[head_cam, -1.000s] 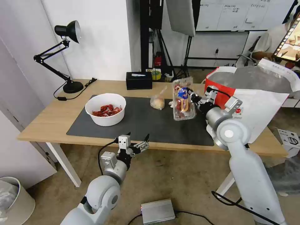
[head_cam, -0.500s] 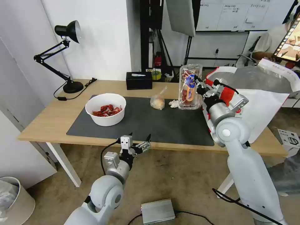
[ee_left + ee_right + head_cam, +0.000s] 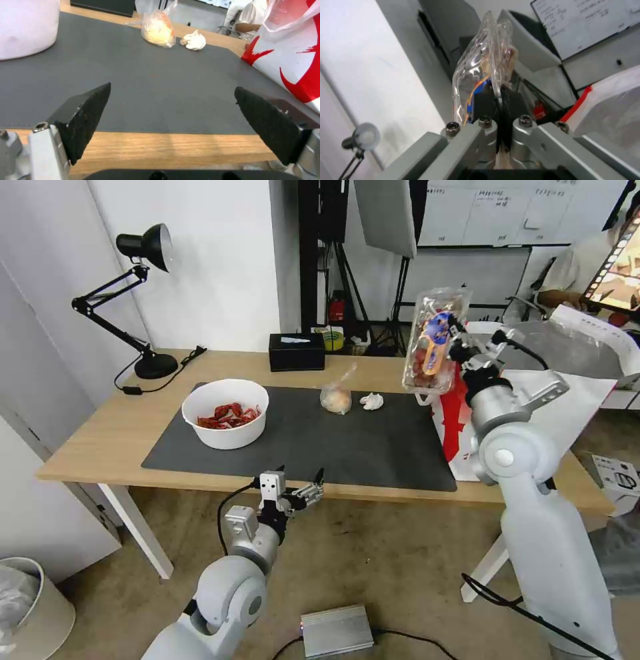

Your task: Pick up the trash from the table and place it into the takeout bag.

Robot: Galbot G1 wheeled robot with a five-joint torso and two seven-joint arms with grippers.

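A studio-like lab: whiteboards [image 3: 493, 210], a light stand [image 3: 347, 280], and a desk lamp [image 3: 133, 293] on the table [image 3: 100, 440].

Right claw [image 3: 455, 340] holds the clear tray [image 3: 432, 340] beside the takeout bag [image 3: 567, 380].

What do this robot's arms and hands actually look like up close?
Smooth white rounded arms with silver metal wrists. The left hand has two black wedge-shaped fingers and a looping black cable; the right hand has bolted grey metal mounts and a cable too.
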